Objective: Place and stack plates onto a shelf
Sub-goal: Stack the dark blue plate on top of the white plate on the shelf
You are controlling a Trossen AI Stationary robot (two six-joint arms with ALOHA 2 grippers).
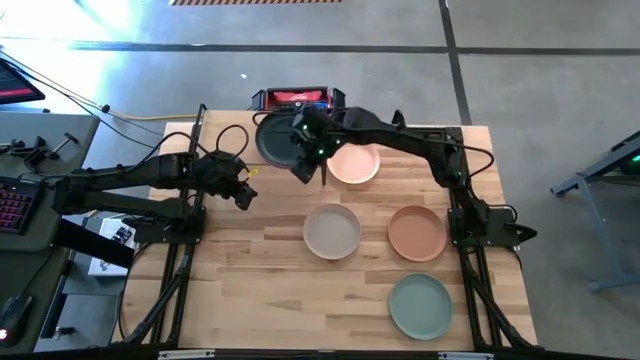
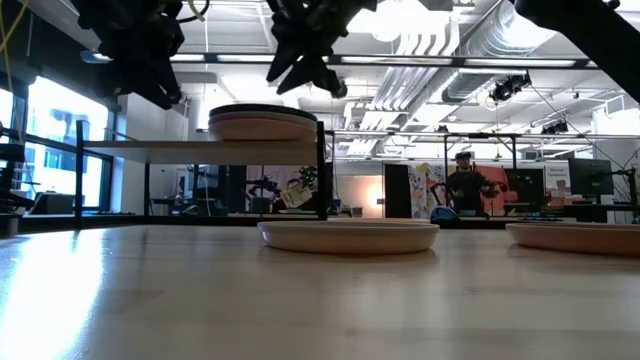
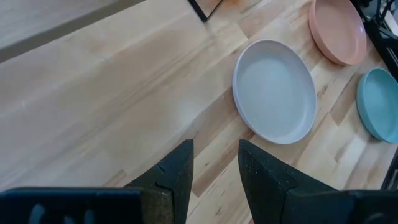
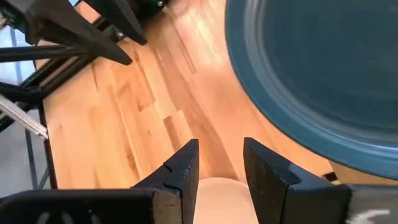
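Note:
The shelf (image 2: 190, 149) stands at the table's far edge and carries a stack of plates with a dark green plate (image 1: 273, 139) on top. On the table lie a peach plate (image 1: 354, 164), an off-white plate (image 1: 331, 231), a terracotta plate (image 1: 417, 232) and a sage green plate (image 1: 420, 306). My right gripper (image 4: 221, 168) hangs open in the air beside the dark green plate (image 4: 323, 68), between it and the peach plate, and holds nothing. My left gripper (image 3: 216, 168) hovers open above bare table, left of the off-white plate (image 3: 274, 91).
A thin black shelf post (image 2: 321, 170) stands at the shelf's right end, close to my right gripper (image 1: 302, 170). Bare tabletop (image 1: 250, 290) stretches along the near left. A red and black device (image 1: 295, 98) sits beyond the far edge.

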